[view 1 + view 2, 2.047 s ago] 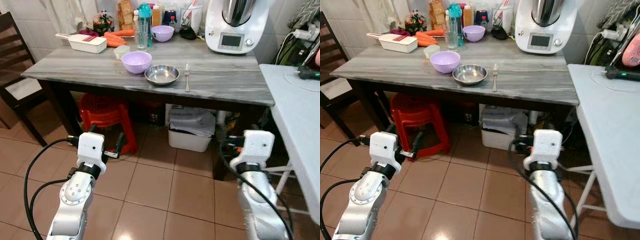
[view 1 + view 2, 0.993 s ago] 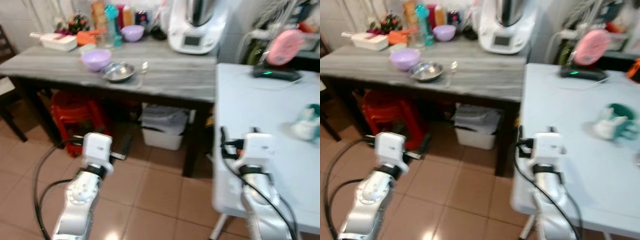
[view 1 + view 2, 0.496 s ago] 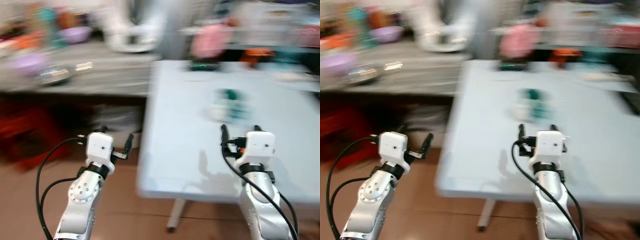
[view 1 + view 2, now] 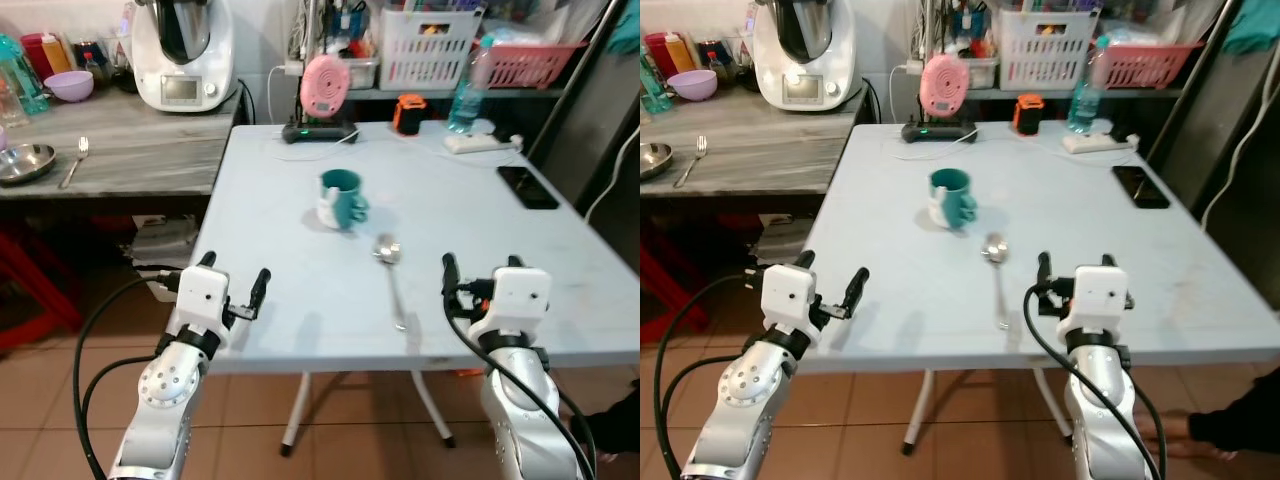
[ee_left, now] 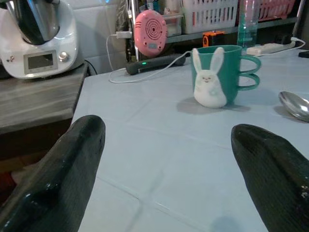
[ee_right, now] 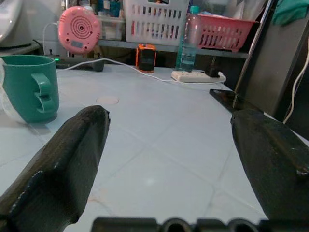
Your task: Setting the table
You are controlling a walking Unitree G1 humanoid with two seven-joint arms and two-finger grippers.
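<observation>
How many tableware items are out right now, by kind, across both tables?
Mugs: 1, teal mug on the white table
Spoons: 1, spoon beside it
Forks: 1, fork on the grey table
Bowls: 3, steel bowl, two purple bowls
Total: 6

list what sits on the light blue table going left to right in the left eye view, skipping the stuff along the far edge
teal mug → spoon → black phone

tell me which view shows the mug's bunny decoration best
The left wrist view: the teal mug faces it, so the white bunny with ears and face is plain. The eye views show the mug from above with just a white patch; the right wrist view shows its handle side.
</observation>
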